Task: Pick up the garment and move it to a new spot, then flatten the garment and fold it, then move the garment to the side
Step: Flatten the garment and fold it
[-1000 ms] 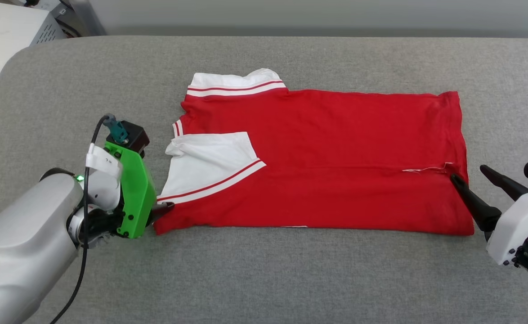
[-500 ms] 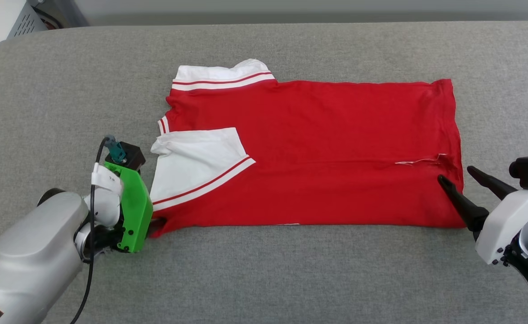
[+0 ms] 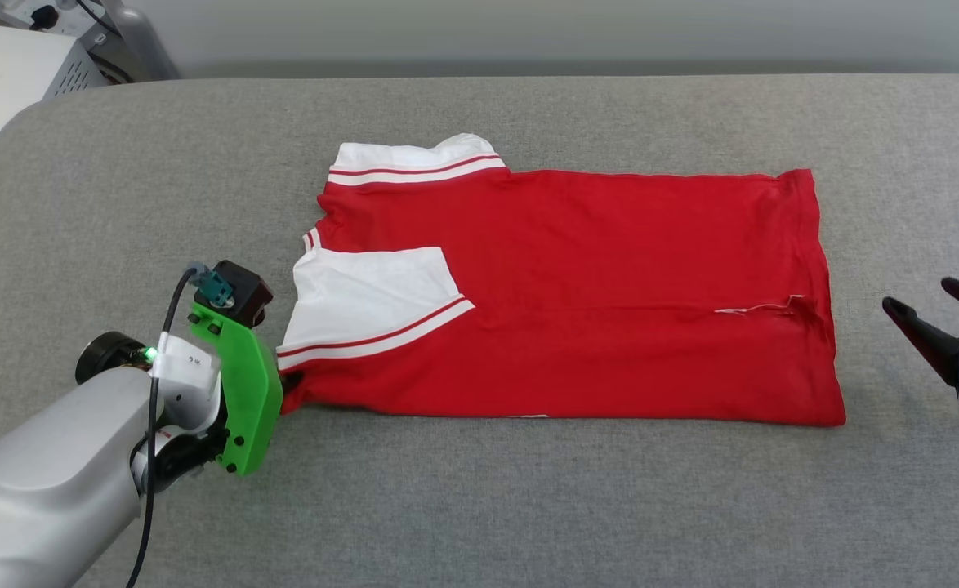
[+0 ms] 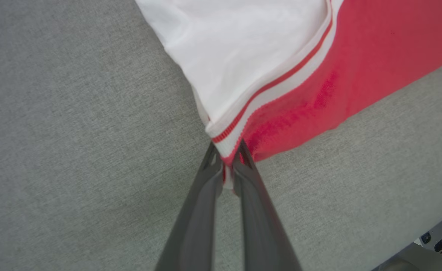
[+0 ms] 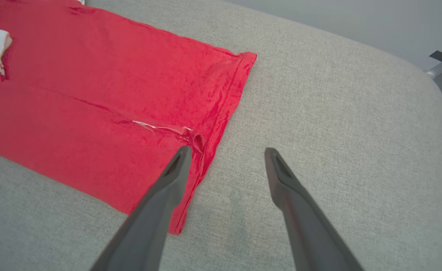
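At the left, our left gripper (image 4: 226, 150) is pressed together on the near left corner of the garment (image 3: 577, 294), pinching trim and red cloth. Across the middle, we find the garment flat on the grey pad (image 3: 479, 506), folded once lengthwise, a white sleeve (image 3: 369, 298) turned in on top. At the right, our right gripper (image 5: 227, 150) is spread, just beside the hem (image 3: 818, 286), holding nothing. We judge relocation and flattening done, folding part done; further folds and the move aside remain.
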